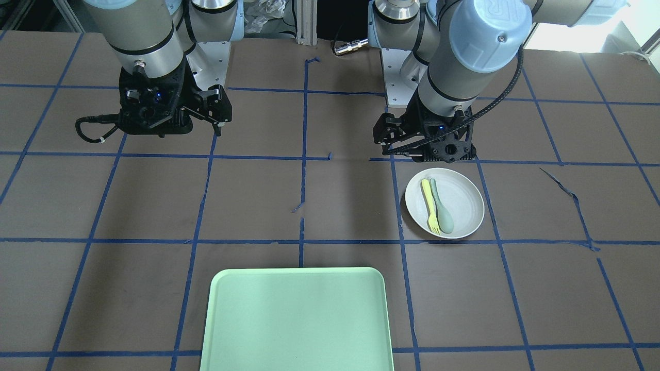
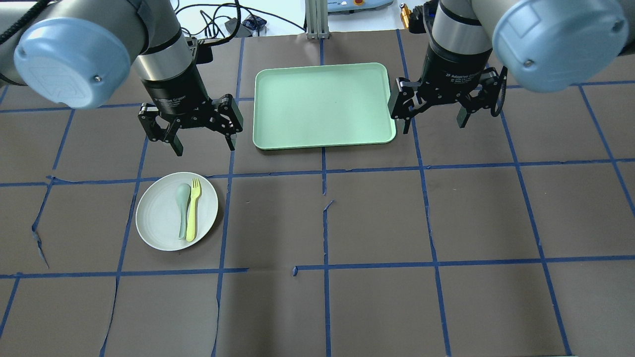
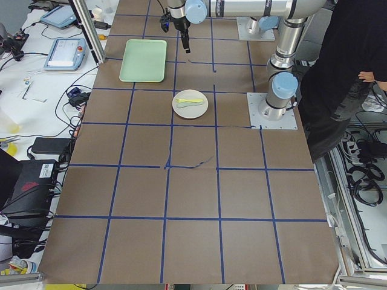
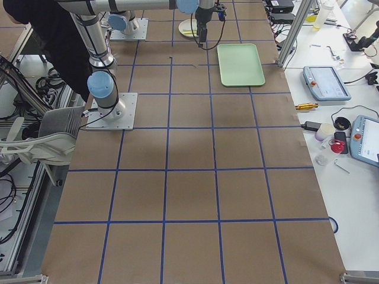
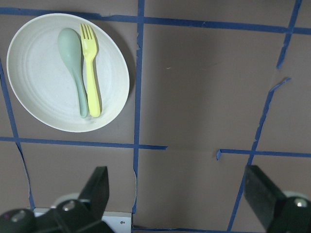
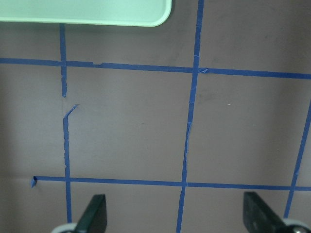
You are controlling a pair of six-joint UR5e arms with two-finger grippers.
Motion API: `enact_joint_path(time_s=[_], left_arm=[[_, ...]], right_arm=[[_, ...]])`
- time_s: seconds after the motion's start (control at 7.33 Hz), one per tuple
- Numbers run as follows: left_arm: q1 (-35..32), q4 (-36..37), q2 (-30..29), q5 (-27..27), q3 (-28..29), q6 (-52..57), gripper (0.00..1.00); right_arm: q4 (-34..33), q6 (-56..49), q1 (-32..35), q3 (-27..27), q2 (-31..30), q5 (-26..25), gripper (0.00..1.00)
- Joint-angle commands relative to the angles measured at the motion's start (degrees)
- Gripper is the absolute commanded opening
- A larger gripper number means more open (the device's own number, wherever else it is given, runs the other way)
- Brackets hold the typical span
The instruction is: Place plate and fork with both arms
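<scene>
The off-white plate (image 2: 158, 218) lies on the table at the robot's left, also in the front view (image 1: 464, 201) and the left wrist view (image 5: 39, 82). The yellow fork (image 2: 192, 210) lies on it next to a grey-green spoon (image 2: 182, 203), tines pointing away from the robot. My left gripper (image 2: 204, 148) is open and empty, above the table just right of the plate. My right gripper (image 2: 432, 123) is open and empty, hanging just right of the green tray (image 2: 322, 104). The left wrist view shows the fork (image 5: 91, 77) and spoon (image 5: 73, 53) side by side.
The mint-green tray (image 1: 296, 319) sits at the table's far middle, its corner in the right wrist view (image 6: 82, 12). Blue tape lines grid the brown table, torn in places. A person in black (image 3: 351, 78) stands by the robot's base. Tablets and cables lie on the side bench.
</scene>
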Motion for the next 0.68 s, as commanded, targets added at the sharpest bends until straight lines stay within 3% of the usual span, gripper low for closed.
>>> enact_joint_path(time_s=[0.0,0.27,0.55], left_arm=[[0.0,0.1,0.0,0.1,0.0,0.5,1.00],[1.9,4.3,0.4,-0.1,-1.5,0.6,1.00],[11.9,9.0,0.6,0.0,-7.3,3.1,1.00]], right_arm=[[-0.1,-0.2,-0.2,0.1,0.1,-0.3,1.00],[-0.2,-0.1,-0.3,0.2,0.7,0.3,1.00],[-0.7,-0.1,-0.4,0.2,1.3,0.4,1.00]])
